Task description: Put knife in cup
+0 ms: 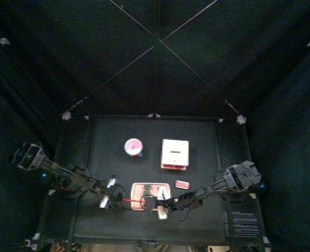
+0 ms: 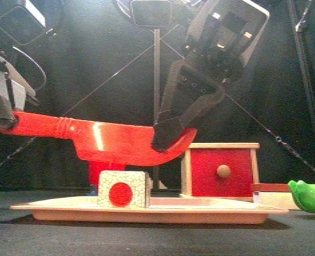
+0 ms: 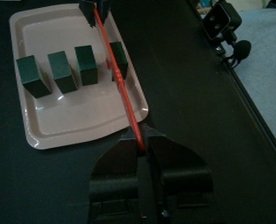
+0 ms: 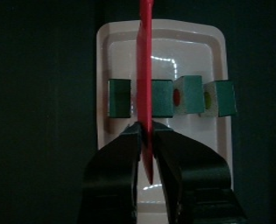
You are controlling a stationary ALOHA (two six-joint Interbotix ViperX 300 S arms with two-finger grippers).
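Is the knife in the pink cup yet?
No. Both grippers hold the red knife in the air above the tray; the cup stands apart, farther back.

Black curtains (image 1: 39, 69) hang around a small black table (image 1: 111, 133), their top edges faintly lit.

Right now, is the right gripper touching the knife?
Touching. The right wrist view shows the right gripper pinching the knife between its jaws.

You had no readable text, label, brand, number or sign anywhere in these views; the small block (image 2: 124, 188) on the tray (image 2: 66, 209) showed only a plain red dot, not a letter.
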